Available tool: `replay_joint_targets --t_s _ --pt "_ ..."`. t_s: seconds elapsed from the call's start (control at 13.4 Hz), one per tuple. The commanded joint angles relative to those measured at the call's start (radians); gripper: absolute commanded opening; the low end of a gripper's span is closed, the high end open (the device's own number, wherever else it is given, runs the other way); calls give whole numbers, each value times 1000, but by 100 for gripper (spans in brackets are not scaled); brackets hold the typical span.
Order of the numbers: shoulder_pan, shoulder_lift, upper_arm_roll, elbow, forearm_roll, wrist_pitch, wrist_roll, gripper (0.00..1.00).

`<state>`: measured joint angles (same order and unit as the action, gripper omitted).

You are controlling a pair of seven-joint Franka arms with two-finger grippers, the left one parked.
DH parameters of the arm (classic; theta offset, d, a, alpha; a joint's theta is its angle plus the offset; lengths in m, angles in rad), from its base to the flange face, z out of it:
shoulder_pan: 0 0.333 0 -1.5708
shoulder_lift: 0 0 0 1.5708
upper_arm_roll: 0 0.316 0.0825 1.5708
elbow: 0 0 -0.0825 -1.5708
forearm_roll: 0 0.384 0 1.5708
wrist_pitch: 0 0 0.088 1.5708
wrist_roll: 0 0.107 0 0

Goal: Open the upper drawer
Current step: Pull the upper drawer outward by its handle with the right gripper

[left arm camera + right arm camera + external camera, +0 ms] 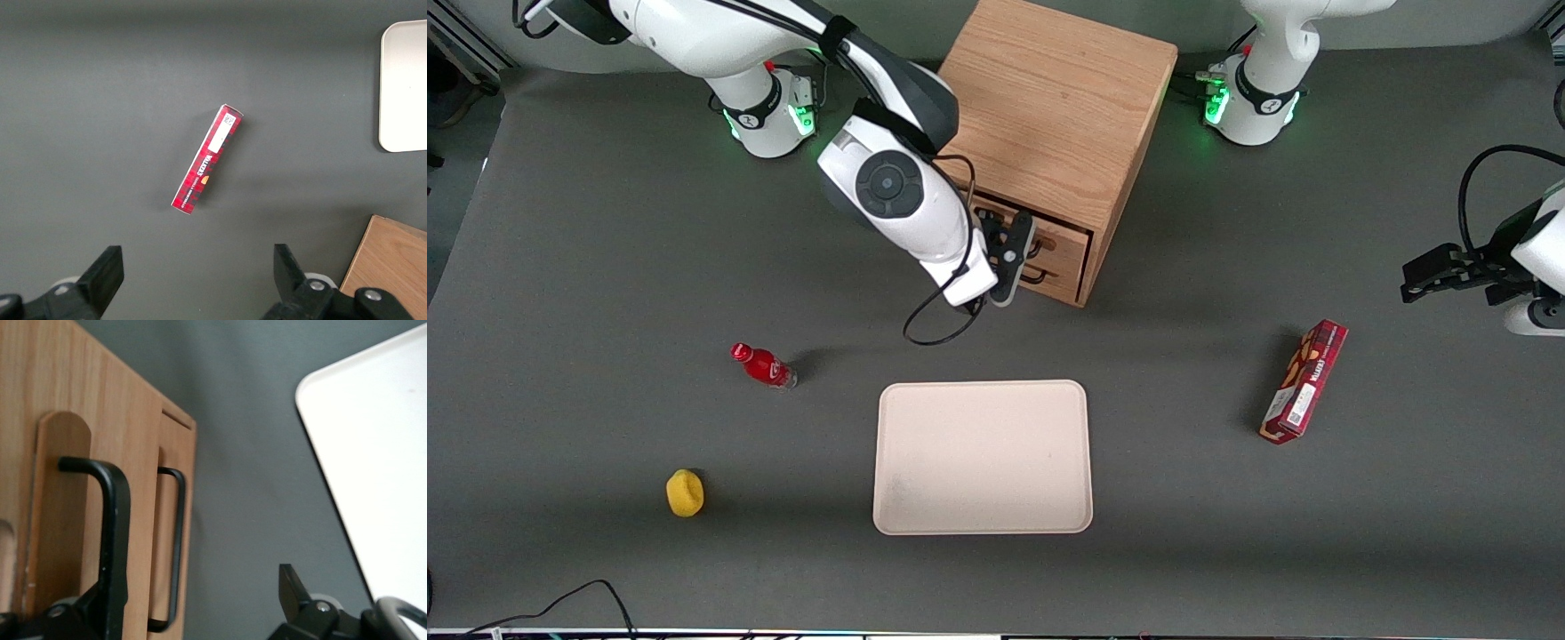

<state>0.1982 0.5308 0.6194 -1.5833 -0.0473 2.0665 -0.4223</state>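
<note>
The right arm's hand (pixel 1009 258) hangs right at the front of the oak cabinet (pixel 1054 116), level with the drawers; its fingers (pixel 297 590) are spread wide, one beside the upper drawer's black bar handle (pixel 110 520), and they clasp nothing; the upper drawer (pixel 1049 233) sits slightly open, jutting out past the lower drawer (pixel 1060 271); nearer the front camera, a cream tray (pixel 983 458) lies on the grey bench (pixel 605 267).

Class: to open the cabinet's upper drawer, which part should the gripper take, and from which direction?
Grip the upper drawer's black bar handle, coming straight at the drawer front: the bar stands clear of the wood, leaving finger room. The gripper is already in front of it, fingers open.
</note>
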Motion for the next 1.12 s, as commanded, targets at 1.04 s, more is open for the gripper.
replay_joint_targets --t_s 1.04 --pt "-16 21 -182 74 -16 139 -114 100"
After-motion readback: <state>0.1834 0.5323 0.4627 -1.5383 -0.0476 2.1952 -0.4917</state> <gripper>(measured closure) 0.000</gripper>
